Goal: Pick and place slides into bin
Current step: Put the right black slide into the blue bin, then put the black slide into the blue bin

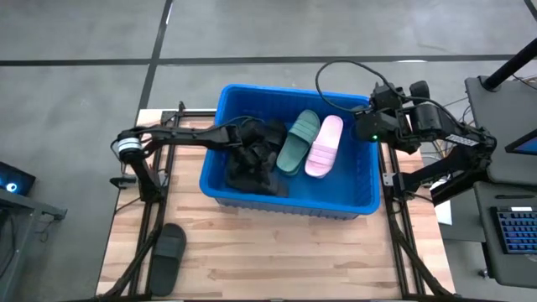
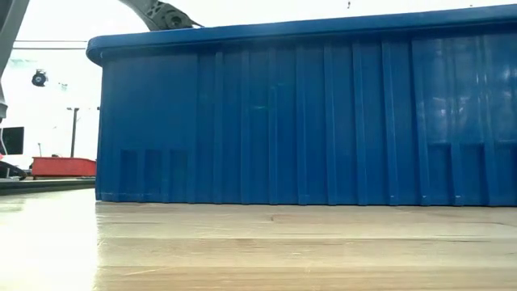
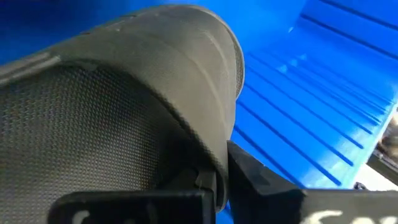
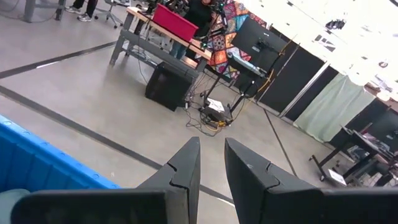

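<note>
I'm looking down on the blue bin point(image 1: 352, 200) sitting mid-table, and I count what's inside. One dark green slide point(image 1: 299, 141) lies next to one pale pink slide point(image 1: 325, 146), the two side by side toward the right half of the bin. To their left there's a dark heap of black slides point(image 1: 254, 172); I can't split that pile into a firm number from above. Out on the wooden table point(image 1: 277, 260), near the front left corner, one more black slide point(image 1: 168, 258) lies alone, well apart from the bin.

My left gripper point(image 1: 262, 139) is reached over the bin's left wall and down into the black heap. On the left wrist view, a black slide point(image 3: 124, 99) fills about the left half, with the bin's ribbed blue wall point(image 3: 311, 112) behind it. The slide sits right against the fingers point(image 3: 261, 177), and they're clamped on it.

My right gripper point(image 1: 367, 127) hovers at the bin's far right corner, above the rim. On the right wrist view its two fingers point(image 4: 180, 171) stand close together with only a narrow gap, nothing between them, and the bin's blue edge point(image 4: 43, 168) sits below.

From table height, I only get the bin's front wall point(image 2: 307, 121).
</note>
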Robot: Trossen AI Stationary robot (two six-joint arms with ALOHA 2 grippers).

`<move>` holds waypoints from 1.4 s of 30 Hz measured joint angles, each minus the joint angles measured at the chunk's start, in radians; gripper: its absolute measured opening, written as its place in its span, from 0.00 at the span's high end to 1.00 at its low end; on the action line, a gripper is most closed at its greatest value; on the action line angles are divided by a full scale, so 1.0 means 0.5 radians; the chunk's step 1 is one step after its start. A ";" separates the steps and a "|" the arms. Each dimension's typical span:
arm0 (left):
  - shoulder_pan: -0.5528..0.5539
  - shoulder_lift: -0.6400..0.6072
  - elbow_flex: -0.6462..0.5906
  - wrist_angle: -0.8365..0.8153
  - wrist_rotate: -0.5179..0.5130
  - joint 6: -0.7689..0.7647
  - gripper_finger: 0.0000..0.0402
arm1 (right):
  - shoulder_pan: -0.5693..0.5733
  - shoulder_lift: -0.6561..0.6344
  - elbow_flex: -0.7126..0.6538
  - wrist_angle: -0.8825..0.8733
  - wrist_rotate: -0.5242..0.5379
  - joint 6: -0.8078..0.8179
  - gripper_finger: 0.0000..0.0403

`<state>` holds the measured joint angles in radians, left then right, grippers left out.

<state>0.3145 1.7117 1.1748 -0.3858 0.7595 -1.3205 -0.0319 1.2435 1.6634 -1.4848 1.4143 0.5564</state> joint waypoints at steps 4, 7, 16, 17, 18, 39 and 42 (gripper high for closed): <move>-0.001 0.036 -0.006 -0.071 0.010 0.027 1.00 | 0.001 -0.022 -0.002 -0.004 0.001 -0.015 0.84; -0.005 0.053 -0.008 -0.109 0.018 0.065 1.00 | 0.001 -0.048 -0.002 -0.004 0.001 -0.059 0.84; -0.005 0.065 -0.008 -0.102 0.025 0.202 0.89 | 0.001 -0.131 -0.002 -0.002 0.001 -0.082 0.84; -0.005 0.064 -0.008 -0.102 0.025 0.201 0.86 | 0.001 -0.137 -0.001 -0.001 0.001 -0.082 0.84; -0.005 0.064 -0.009 -0.102 0.025 0.202 0.82 | 0.001 -0.145 -0.001 -0.001 0.001 -0.082 0.84; -0.010 -0.132 0.150 -0.343 0.188 0.202 0.65 | 0.001 -0.167 -0.002 -0.001 0.001 -0.082 0.84; -0.011 -0.226 0.251 -0.330 0.342 0.247 0.65 | 0.002 -0.168 -0.002 -0.001 0.001 -0.083 0.84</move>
<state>0.3092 1.5986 1.3001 -0.5506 0.9305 -1.1968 -0.0311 1.1595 1.6623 -1.4853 1.4147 0.5151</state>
